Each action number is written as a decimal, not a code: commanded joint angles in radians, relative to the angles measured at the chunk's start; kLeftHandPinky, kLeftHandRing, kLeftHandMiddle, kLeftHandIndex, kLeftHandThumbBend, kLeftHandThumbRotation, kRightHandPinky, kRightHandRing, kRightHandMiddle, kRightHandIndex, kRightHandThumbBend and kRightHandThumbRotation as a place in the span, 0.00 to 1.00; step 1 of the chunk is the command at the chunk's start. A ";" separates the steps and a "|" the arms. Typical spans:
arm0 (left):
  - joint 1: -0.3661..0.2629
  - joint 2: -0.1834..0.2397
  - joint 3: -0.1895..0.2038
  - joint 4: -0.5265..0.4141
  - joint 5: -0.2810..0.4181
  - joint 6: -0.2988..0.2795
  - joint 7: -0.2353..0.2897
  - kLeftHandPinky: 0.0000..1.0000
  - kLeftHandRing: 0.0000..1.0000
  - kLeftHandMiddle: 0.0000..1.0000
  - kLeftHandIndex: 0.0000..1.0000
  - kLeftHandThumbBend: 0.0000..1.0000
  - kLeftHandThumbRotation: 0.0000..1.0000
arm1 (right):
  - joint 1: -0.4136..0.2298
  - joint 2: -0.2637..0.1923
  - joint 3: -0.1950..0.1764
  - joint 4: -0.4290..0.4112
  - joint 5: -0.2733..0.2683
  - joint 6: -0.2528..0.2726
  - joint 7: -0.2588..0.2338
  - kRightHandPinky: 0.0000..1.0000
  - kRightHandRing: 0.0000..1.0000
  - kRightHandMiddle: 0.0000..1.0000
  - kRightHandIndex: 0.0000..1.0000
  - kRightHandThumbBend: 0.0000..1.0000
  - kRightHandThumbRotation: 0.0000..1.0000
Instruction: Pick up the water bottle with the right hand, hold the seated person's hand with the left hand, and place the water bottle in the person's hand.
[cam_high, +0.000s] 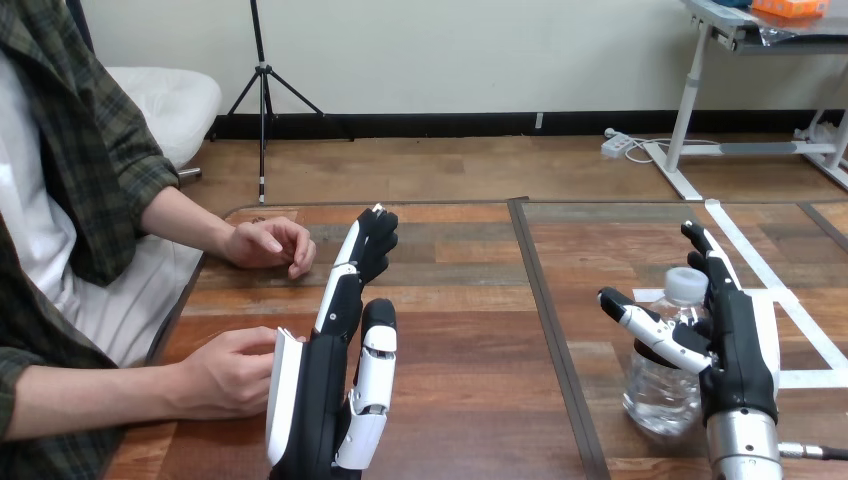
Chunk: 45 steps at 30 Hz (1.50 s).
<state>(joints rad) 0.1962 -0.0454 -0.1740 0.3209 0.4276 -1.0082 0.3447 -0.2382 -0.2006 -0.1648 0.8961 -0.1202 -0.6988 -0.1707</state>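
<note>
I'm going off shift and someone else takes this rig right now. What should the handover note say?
Left hand: open, fingers straight up; the person's hand at the view's lower left touches its back, not held.
Right hand: open beside the water bottle, thumb across its front; bottle upright on the table.
Done: nothing yet. Left: grip and lift the bottle, hold the person's hand, place the bottle in it.

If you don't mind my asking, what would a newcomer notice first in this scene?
The left robot hand stands out first, upright with straight fingers near the middle of the wooden table, with the person's nearer hand right beside its white back. At the right, the right robot hand is open beside a clear water bottle, its thumb across the bottle's front.
</note>
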 joint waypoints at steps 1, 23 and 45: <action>-0.027 -0.010 0.004 -0.019 -0.002 0.000 0.004 0.86 0.89 0.90 0.93 0.06 1.00 | -0.045 -0.010 0.015 0.009 -0.007 0.005 -0.005 0.00 0.96 0.97 0.92 0.96 0.27; -0.020 -0.008 0.004 -0.022 0.003 -0.002 0.007 0.87 0.89 0.91 0.94 0.05 1.00 | -0.070 -0.018 0.042 0.082 -0.035 0.034 -0.034 0.00 0.94 0.96 0.92 0.92 0.26; -0.020 -0.006 0.006 -0.019 -0.001 -0.006 0.007 0.87 0.88 0.90 0.93 0.06 1.00 | -0.092 -0.027 0.070 0.142 -0.062 0.048 -0.075 0.00 0.93 0.94 0.91 0.91 0.26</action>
<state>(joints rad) 0.2060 -0.0453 -0.1759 0.3208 0.4301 -1.0077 0.3463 -0.3170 -0.2153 -0.1137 0.9896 -0.1658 -0.6816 -0.2465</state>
